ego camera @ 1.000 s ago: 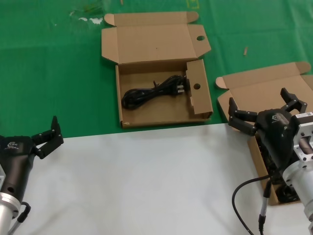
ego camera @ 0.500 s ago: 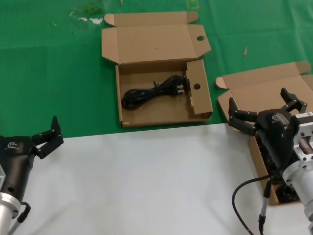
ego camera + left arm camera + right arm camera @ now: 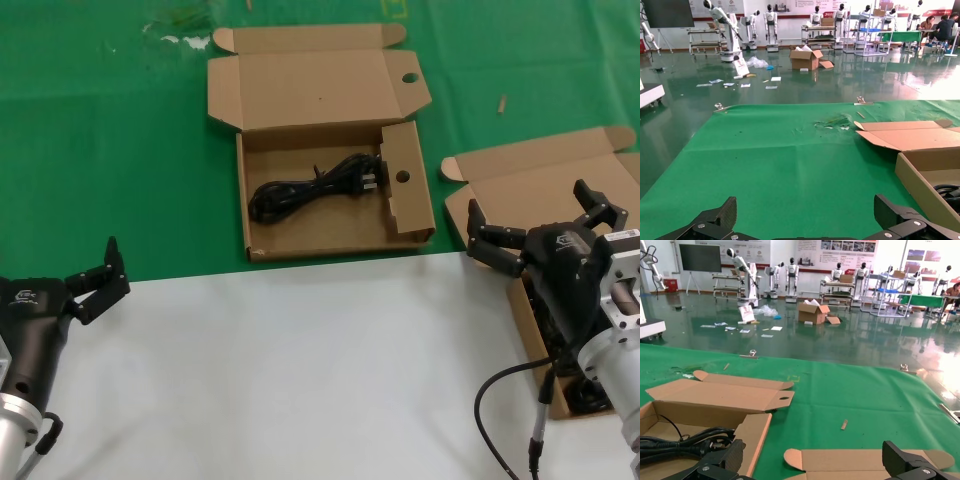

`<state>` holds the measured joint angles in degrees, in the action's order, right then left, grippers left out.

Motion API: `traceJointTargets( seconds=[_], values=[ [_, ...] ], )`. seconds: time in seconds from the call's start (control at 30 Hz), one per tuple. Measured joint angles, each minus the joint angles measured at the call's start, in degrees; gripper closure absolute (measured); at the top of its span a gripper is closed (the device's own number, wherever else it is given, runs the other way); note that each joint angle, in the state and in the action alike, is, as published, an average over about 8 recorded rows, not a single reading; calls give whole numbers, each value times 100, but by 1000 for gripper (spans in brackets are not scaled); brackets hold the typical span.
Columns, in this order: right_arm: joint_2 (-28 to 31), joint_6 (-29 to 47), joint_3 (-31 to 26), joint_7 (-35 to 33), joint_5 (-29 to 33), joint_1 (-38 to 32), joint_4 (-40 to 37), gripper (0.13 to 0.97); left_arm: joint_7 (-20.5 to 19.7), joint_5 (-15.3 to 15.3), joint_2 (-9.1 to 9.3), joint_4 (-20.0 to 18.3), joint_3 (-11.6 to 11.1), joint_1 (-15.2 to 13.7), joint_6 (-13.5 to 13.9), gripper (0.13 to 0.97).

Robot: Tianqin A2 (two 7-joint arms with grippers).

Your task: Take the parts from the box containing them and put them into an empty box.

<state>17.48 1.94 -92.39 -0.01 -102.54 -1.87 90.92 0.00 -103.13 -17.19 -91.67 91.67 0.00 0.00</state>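
The box with punched holes (image 3: 340, 250) lies open at the middle of the green mat with one black coiled cable (image 3: 310, 190) in it. The plain-lidded box (image 3: 540, 165) lies open at the right. My right gripper (image 3: 530, 210) hovers over it, open and empty, and hides most of its inside. Dark cables (image 3: 588, 397) show at its near end. The right wrist view shows the open right gripper (image 3: 812, 450), the plain lid (image 3: 860, 460) and the holed box's cable (image 3: 680, 440). My left gripper (image 3: 95, 270) is open and empty, parked at the left.
A white table surface (image 3: 300, 370) fills the near half, and the green mat (image 3: 120, 150) lies beyond it. In the left wrist view the open left gripper (image 3: 805, 205) faces bare mat, with the holed box's wall (image 3: 920, 185) beside it. Small debris lies on the far mat.
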Motion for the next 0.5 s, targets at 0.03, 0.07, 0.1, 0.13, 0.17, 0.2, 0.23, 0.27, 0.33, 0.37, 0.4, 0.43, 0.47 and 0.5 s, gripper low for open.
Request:
traceJointTargets(
  seconds=[0.03,0.07,0.1,0.13,0.17,0.2,0.23,0.27,0.33,0.37,0.4,0.43,0.47,0.5],
  values=[
    [0,0,0,0,0,0,0,129,0,0,0,0,0,0,0,132],
    [0,0,0,0,0,0,0,129,0,0,0,0,0,0,0,132],
    [0,0,0,0,0,0,0,129,0,0,0,0,0,0,0,132],
    [0,0,0,0,0,0,0,129,0,0,0,0,0,0,0,132],
    [0,0,0,0,0,0,0,129,0,0,0,0,0,0,0,132],
    [0,0,0,0,0,0,0,129,0,0,0,0,0,0,0,132],
    [0,0,0,0,0,0,0,129,0,0,0,0,0,0,0,132],
    [0,0,0,0,0,0,0,129,0,0,0,0,0,0,0,132],
    [0,0,0,0,0,0,0,129,0,0,0,0,0,0,0,132],
    [0,0,0,0,0,0,0,129,0,0,0,0,0,0,0,132],
    [0,0,0,0,0,0,0,129,0,0,0,0,0,0,0,132],
    [0,0,0,0,0,0,0,129,0,0,0,0,0,0,0,132],
    [0,0,0,0,0,0,0,129,0,0,0,0,0,0,0,132],
    [0,0,0,0,0,0,0,129,0,0,0,0,0,0,0,132]
  ],
)
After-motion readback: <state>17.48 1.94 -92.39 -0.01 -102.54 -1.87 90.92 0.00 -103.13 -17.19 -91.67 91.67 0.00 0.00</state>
